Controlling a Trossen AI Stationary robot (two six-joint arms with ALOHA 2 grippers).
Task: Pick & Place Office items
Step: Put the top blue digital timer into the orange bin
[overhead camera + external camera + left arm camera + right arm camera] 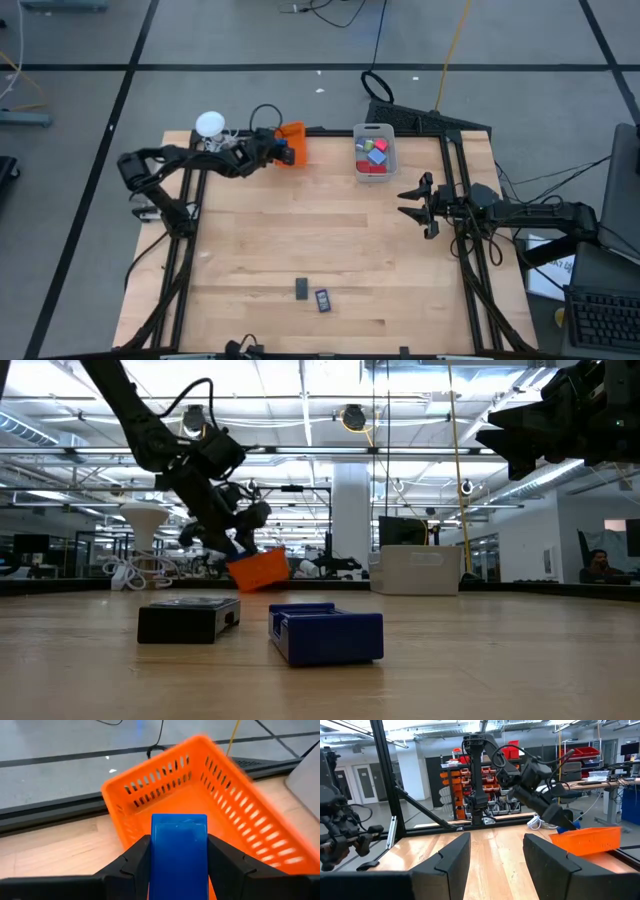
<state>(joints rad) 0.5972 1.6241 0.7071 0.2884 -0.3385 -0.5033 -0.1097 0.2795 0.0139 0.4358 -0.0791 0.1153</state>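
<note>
left gripper (179, 865): clamped on blue rectangular block (179, 851) over orange slotted plastic bin (200, 800), far left | right gripper (418, 204): parted, empty, hovering right

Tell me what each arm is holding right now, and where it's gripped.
The left gripper holds a blue block by its two sides, above the orange bin. The right gripper holds nothing.

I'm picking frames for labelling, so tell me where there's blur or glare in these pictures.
Left wrist view: the orange bin's right wall is smeared by motion blur, while the blue block stays sharp. Low view: bright ceiling strip lights glare behind the arms; the dark block in front reads clearly. High view: even light, no blur.
</note>
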